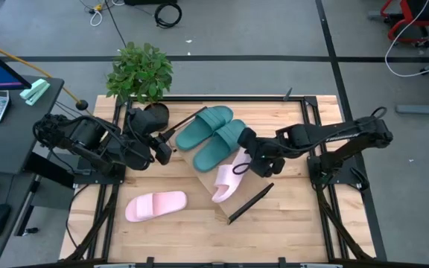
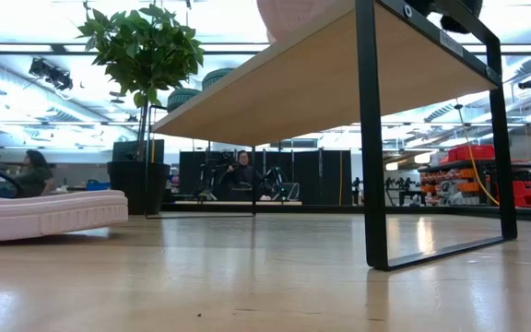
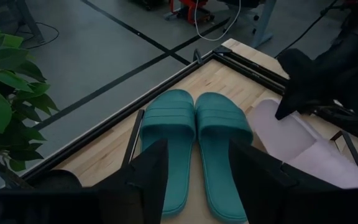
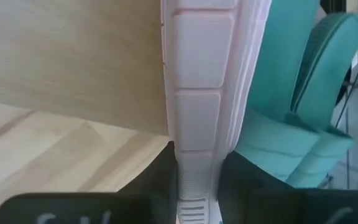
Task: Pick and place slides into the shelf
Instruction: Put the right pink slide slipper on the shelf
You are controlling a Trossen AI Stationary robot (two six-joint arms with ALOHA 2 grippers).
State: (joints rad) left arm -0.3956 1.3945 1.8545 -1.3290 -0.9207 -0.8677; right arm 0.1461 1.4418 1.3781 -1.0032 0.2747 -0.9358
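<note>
Nearest you on the worktop, one pink slide lies flat and alone, well apart from the shelf. Farther in, your right gripper has its jaws clenched on the edge of the second pink slide, which stands tilted on its side over the shelf board, just beside the teal pair. Both teal slides rest side by side on the shelf's far half. Your left gripper waits off the shelf's end, facing the teal pair, jaws released and empty. Beyond it, a potted plant stands at the worktop's far edge.
</note>
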